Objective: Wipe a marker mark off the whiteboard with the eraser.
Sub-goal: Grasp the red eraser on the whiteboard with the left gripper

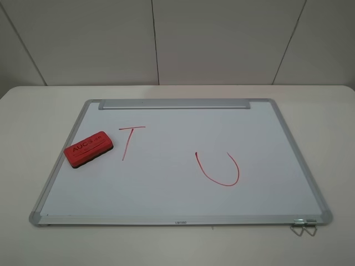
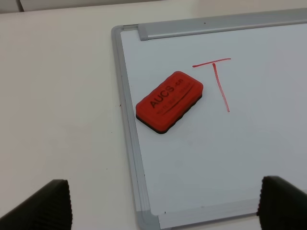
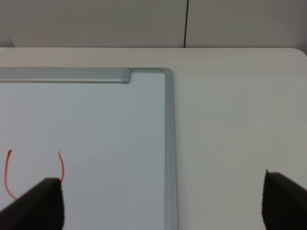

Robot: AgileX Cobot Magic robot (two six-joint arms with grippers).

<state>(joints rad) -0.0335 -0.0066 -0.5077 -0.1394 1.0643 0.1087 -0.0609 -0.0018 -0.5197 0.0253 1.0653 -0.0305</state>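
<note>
The left gripper is spread wide and empty; ahead of it the eraser lies on the whiteboard near the frame (felt side down), with the marker mark just beside it, not touching. The right gripper is equally wide and empty, a red curve showing by one fingertip.

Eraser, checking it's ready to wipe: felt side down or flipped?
Felt down: the eraser shows its lettered red top, dark felt against the whiteboard.
</note>
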